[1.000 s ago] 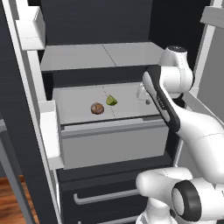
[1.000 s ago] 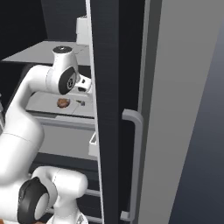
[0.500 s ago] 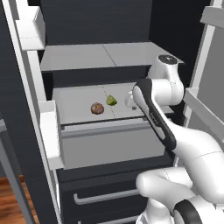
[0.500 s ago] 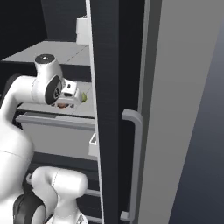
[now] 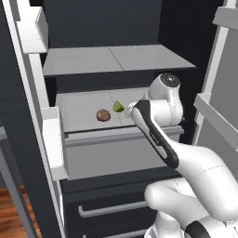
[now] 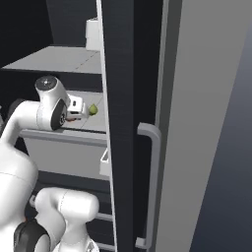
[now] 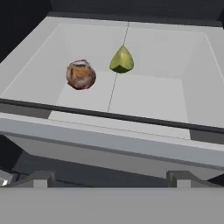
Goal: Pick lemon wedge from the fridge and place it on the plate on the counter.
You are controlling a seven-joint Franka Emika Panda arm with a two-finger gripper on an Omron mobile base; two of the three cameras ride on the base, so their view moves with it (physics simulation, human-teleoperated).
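**A:** What sits around your target in the left base view?

**B:** You see the fridge [image 5: 116, 60] open, with the lemon wedge [image 5: 118, 106] lying on the clear shelf over the white pull-out drawer [image 5: 111, 148], toward its back. A brown lumpy item [image 5: 103, 115] lies just beside the wedge, to its left and a little nearer you, apart from it. A grey shelf [image 5: 116, 58] spans above the drawer, and white door bins [image 5: 52, 139] line the left side. Your own arm [image 5: 153, 125] crosses in front of the drawer's right part.

**A:** And the right base view?

**B:** There the edge of the fridge door [image 6: 123, 123] stands close by on the right, with its bar handle [image 6: 150, 182]. You catch the wedge [image 6: 92, 109] just beyond the white hand, with a gap between them.

**A:** What does the hand view give you?

**B:** You look over the drawer's front wall [image 7: 109, 140], which lies between you and the fruit. The wedge [image 7: 122, 61] rests on the clear shelf over the drawer, point away from you; the brown item [image 7: 81, 74] lies left of it, not touching. Your fingers [image 7: 39, 177] stand wide apart at the bottom corners, holding nothing and touching nothing.
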